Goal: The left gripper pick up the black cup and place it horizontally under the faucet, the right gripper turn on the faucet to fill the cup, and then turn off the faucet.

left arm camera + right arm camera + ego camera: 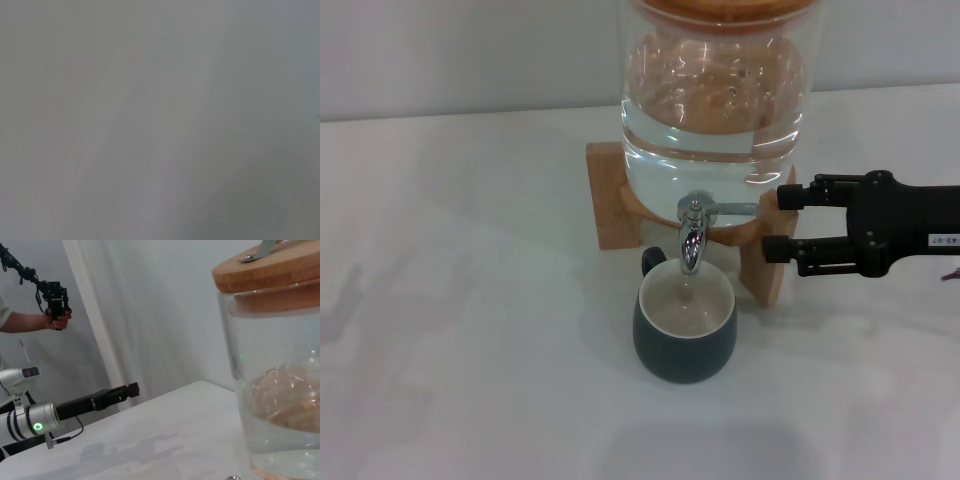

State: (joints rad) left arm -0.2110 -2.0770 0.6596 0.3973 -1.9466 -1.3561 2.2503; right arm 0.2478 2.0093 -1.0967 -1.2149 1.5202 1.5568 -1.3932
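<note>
The black cup (685, 335) stands upright on the white table, right under the faucet's spout (691, 245), its handle toward the jar. Its cream inside holds some water, and a thin stream seems to run from the spout into it. The faucet's thin lever (732, 210) points toward my right gripper (778, 222). That gripper is open and empty, just right of the lever's end, with its fingers pointing at the wooden stand. My left gripper (131, 388) shows only in the right wrist view, held away from the jar above the table. The left wrist view shows only blank grey.
A big clear glass jar (715, 110) of water with a wooden lid (265, 267) sits on a wooden stand (610, 195) behind the cup. A person's hand holding a black device (55, 302) shows in the background of the right wrist view.
</note>
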